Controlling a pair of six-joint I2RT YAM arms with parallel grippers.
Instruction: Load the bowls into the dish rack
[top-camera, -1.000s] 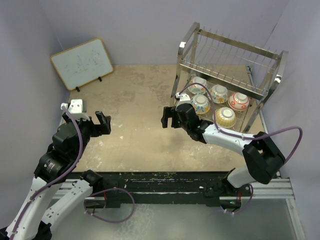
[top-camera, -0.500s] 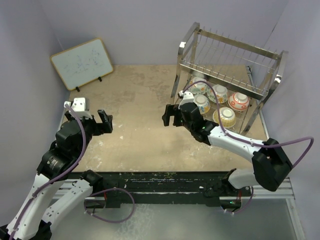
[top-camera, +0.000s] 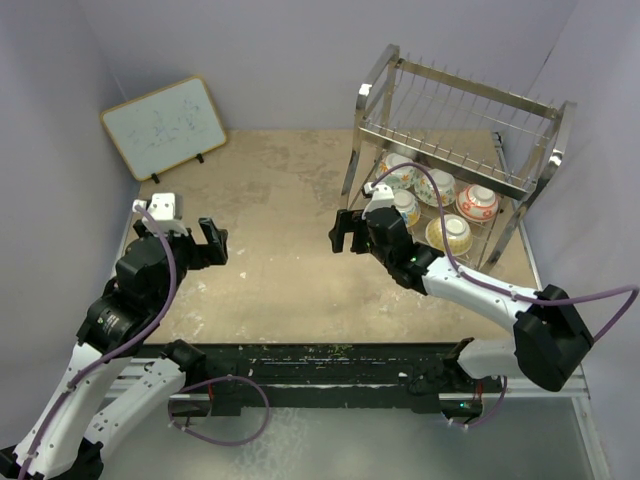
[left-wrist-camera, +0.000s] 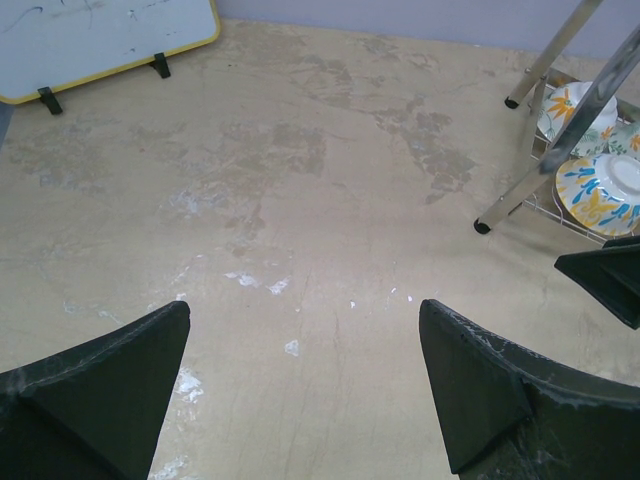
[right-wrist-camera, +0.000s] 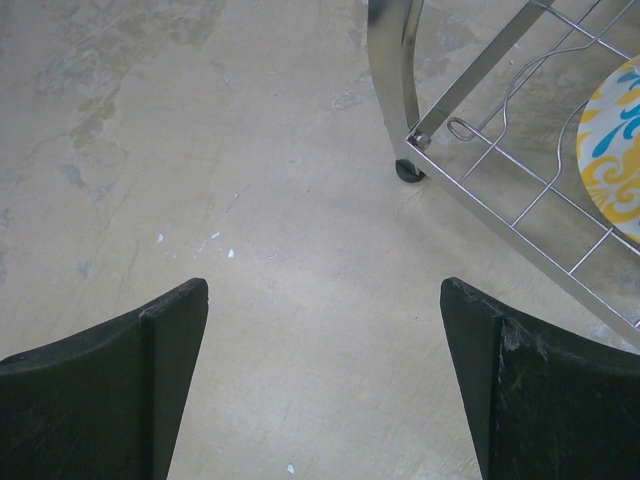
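Top external: dish rack (top-camera: 455, 150) stood at the far right corner of the worktop (top-camera: 280, 190). All five bowls (top-camera: 477, 201) sat on its lower wire tier, three in the back row and two in front. Right gripper (top-camera: 345, 232) was over the worktop just left of the rack's near-left leg, jaws spread wide with nothing between them. Left gripper (top-camera: 212, 243) was near the left edge, also spread wide and empty. Whiteboard (top-camera: 165, 127) was propped at the far left corner.

Right wrist: bare worktop showed between the fingers (right-wrist-camera: 110, 390). The rack's foot (right-wrist-camera: 407, 170) and one blue-and-yellow bowl (right-wrist-camera: 615, 150) on the wires were at upper right.

Left wrist: three floral bowls showed behind the rack legs.
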